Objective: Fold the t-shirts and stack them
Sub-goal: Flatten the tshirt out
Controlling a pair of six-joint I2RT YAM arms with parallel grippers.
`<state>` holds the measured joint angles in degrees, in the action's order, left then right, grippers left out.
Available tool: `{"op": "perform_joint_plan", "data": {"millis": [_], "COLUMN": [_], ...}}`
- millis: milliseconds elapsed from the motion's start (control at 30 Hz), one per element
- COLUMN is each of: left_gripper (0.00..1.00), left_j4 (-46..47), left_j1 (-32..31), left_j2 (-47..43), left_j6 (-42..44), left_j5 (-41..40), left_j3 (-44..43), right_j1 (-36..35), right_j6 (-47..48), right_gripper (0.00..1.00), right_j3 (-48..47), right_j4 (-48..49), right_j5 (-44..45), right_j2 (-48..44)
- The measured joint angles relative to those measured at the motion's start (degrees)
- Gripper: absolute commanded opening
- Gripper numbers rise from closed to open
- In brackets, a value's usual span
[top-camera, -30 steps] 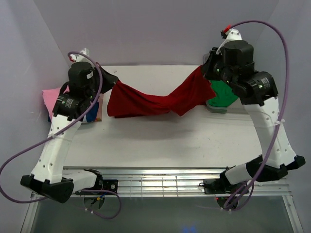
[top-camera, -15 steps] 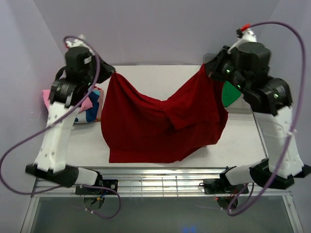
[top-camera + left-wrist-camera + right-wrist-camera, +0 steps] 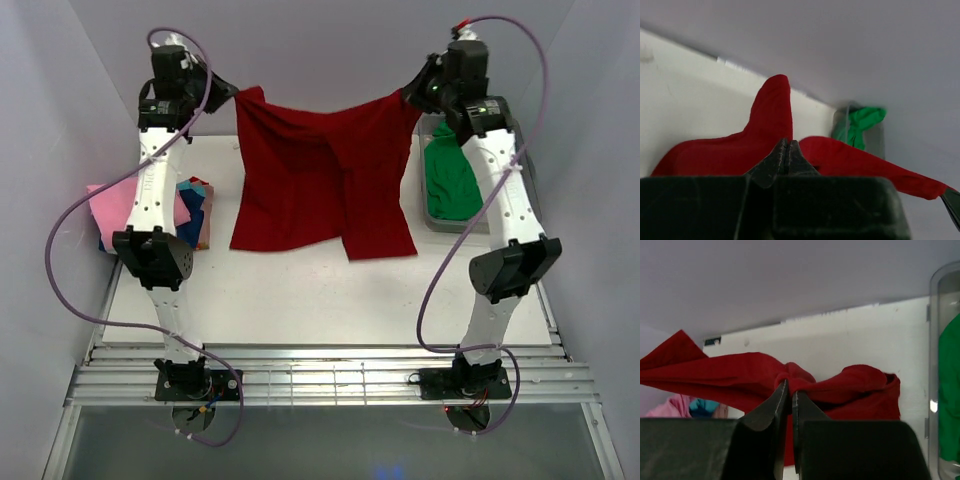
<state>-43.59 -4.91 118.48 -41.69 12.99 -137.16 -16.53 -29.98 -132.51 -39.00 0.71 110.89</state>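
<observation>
Since I moved it toward the back of the table, the soft red cloth t-shirt (image 3: 320,180) now hangs spread out in the upper middle of the frame, over the white table (image 3: 300,290). My left gripper (image 3: 231,94) is pinched tight on its upper left corner, my right gripper (image 3: 408,96) on its upper right corner.
</observation>
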Motion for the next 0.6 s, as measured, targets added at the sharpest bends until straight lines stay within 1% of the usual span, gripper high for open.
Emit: {"op": "perform_joint_plan", "data": {"millis": [100, 200, 267, 333, 433, 500, 600], "left_gripper": [0.00, 0.00, 0.00, 0.00, 0.00, 0.00, 0.00], "left_j4": [7.2, 12.1, 15.1, 16.9, 19.1, 20.6, 18.3], "left_j1": [1.7, 0.9, 0.3, -0.4, -0.5, -0.5, -0.5], "left_j2": [-4.2, -9.7, -14.3, -18.8, -25.2, -28.7, -31.1], "left_j6": [0.3, 0.8, 1.3, 1.9, 3.1, 3.8, 5.3], "left_j5": [0.3, 1.3, 2.4, 3.7, 5.3, 6.2, 6.8], "left_j3": [0.5, 0.9, 3.8, 7.6, 17.6, 27.1, 40.2], "right_j1": [4.0, 6.1, 6.3, 6.1, 5.7, 5.7, 5.7], "right_j6": [-0.7, -1.1, -1.1, -1.1, -1.0, -0.7, 0.1], "right_gripper": [0.08, 0.08, 0.08, 0.08, 0.08, 0.08, 0.08], "right_j3": [1.5, 1.4, 2.3, 6.6, 15.0, 22.6, 35.2], "right_j4": [5.5, 10.4, 12.9, 15.8, 16.8, 16.6, 15.1], "right_j5": [-0.9, -2.5, -4.0, -5.7, -7.7, -8.9, -10.4], "right_j2": [-5.3, -10.7, -14.1, -18.2, -23.0, -25.0, -25.2]}}
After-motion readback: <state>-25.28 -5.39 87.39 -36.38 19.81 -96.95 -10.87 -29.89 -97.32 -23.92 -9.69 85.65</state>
